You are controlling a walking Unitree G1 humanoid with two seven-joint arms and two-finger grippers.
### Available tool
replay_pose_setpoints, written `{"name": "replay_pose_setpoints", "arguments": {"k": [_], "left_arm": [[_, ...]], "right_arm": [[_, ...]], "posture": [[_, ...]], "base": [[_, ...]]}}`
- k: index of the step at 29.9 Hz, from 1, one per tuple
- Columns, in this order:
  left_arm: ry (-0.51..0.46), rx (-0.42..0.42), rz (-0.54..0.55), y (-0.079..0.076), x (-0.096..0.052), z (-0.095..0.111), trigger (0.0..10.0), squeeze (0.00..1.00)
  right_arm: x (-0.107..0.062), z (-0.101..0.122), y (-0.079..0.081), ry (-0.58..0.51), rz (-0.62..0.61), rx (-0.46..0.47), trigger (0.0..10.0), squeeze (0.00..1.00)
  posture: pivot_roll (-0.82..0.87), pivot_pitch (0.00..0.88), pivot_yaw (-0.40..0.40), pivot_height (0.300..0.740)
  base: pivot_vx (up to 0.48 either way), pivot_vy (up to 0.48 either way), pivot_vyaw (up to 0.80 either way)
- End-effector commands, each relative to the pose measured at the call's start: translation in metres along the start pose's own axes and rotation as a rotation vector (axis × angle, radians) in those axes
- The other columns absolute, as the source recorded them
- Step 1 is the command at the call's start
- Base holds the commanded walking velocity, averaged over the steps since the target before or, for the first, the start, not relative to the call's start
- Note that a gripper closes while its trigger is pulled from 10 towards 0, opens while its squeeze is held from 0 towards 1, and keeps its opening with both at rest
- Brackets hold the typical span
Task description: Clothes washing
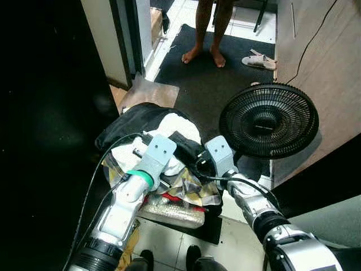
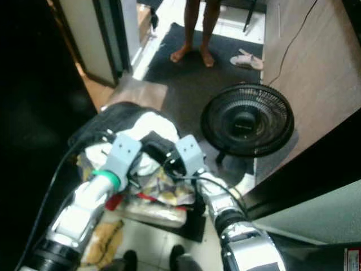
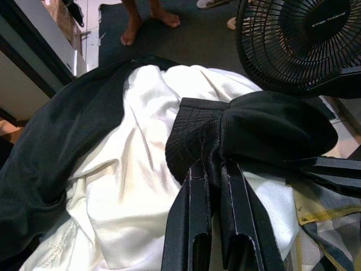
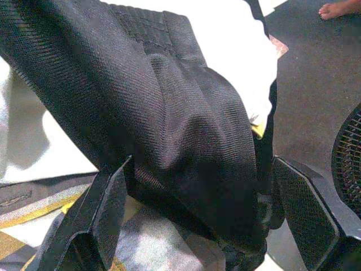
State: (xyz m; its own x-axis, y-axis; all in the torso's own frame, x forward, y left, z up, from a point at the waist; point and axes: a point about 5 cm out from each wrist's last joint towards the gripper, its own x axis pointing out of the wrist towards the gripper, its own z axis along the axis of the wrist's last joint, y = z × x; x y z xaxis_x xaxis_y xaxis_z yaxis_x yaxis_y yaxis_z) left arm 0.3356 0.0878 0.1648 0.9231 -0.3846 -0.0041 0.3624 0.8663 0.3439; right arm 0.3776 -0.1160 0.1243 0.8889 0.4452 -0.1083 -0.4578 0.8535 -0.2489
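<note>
Left claw [image 3: 214,169] pinches black garment [image 3: 265,130]; fan [image 3: 307,39] lettering illegible.

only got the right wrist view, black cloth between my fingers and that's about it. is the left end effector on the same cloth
Observer: Yes. The left end effector is shut on a fold of the same black garment, above a white garment.
Operator: is my right one closed yet
Observer: No. The right end effector is open, its fingers on either side of the hanging cloth.
Operator: anything close on my right
Observer: A black floor fan stands just beyond the right arm.
Operator: anyone around
Observer: A person's bare feet stand on the dark mat past the clothes pile.
</note>
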Motion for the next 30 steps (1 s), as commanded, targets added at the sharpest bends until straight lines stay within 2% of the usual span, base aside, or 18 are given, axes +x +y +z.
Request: {"name": "replay_pose_setpoints", "arguments": {"k": [1,6,7,9,10,12,30], "left_arm": [[0.033,-0.020,-0.005,-0.003,-0.003,-0.008,10.0,0.00],[0.036,-0.020,-0.004,-0.003,-0.004,-0.008,10.0,0.00],[0.038,-0.020,-0.003,-0.003,-0.004,-0.009,10.0,0.00],[0.039,-0.020,-0.002,-0.003,-0.004,-0.009,10.0,0.00],[0.040,-0.020,-0.002,-0.003,-0.004,-0.009,10.0,0.00],[0.041,-0.020,-0.001,-0.003,-0.004,-0.009,10.0,0.00],[0.053,-0.020,0.010,0.000,-0.010,-0.010,10.0,0.00]], "right_arm": [[-0.004,-0.014,0.006,0.044,0.009,0.000,10.0,0.00],[-0.005,-0.015,0.001,0.066,-0.020,-0.018,10.0,0.00],[-0.005,-0.015,-0.001,0.070,-0.030,-0.022,3.8,0.00],[-0.006,-0.015,-0.002,0.071,-0.035,-0.023,3.8,0.00],[-0.006,-0.015,-0.003,0.071,-0.037,-0.021,0.4,0.00],[-0.006,-0.015,-0.003,0.071,-0.039,-0.021,0.0,0.00],[-0.005,-0.016,-0.001,0.086,-0.039,-0.017,0.0,0.00]], "posture": [[0.07,0.375,0.040,0.740],[0.07,0.376,0.040,0.740],[0.07,0.376,0.040,0.740],[0.07,0.376,0.040,0.740],[0.07,0.377,0.039,0.740],[0.07,0.377,0.038,0.740],[0.10,0.411,0.039,0.740]], "base": [[0.000,0.000,0.00],[0.000,0.000,0.00],[0.000,0.000,0.00],[0.000,0.000,0.00],[0.000,0.000,0.00],[0.000,0.000,0.00],[0.000,0.000,0.00]]}}
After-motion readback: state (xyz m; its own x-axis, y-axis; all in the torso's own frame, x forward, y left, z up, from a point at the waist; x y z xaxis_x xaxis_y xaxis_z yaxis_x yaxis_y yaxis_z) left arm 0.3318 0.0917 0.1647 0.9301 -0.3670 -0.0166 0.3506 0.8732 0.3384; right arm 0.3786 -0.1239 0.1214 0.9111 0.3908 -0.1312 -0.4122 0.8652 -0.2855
